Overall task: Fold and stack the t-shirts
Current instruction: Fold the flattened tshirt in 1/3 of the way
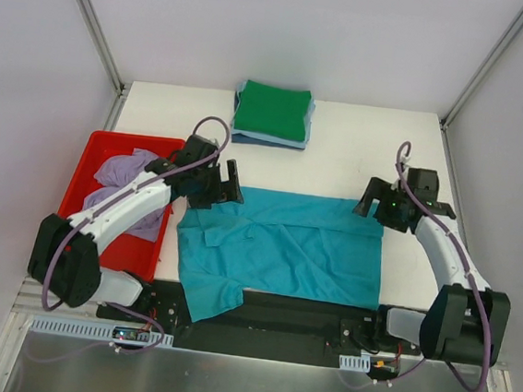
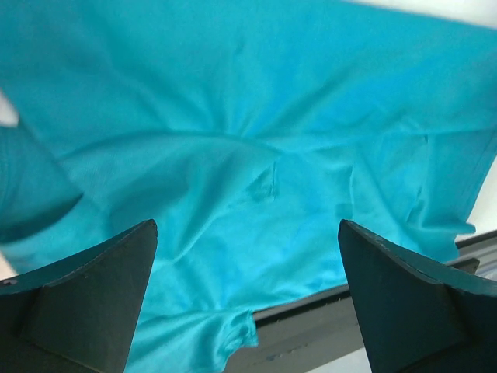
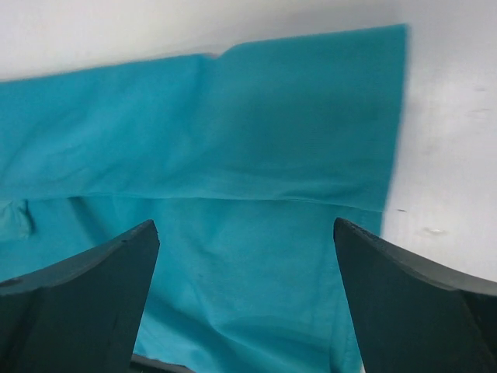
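Note:
A teal t-shirt (image 1: 284, 246) lies spread on the table's near half, partly folded, one sleeve hanging over the near edge. It fills the left wrist view (image 2: 233, 155) and the right wrist view (image 3: 233, 155). My left gripper (image 1: 218, 184) is open and empty above the shirt's far left corner. My right gripper (image 1: 372, 205) is open and empty above the shirt's far right corner. A stack of folded shirts (image 1: 272, 114), green on top with light blue and dark blue below, sits at the back. A lavender shirt (image 1: 128, 183) lies crumpled in the red tray (image 1: 94, 154).
The red tray stands at the left, under my left arm. A black strip (image 1: 306, 313) runs along the table's near edge. White walls with metal posts close in the table on both sides and behind.

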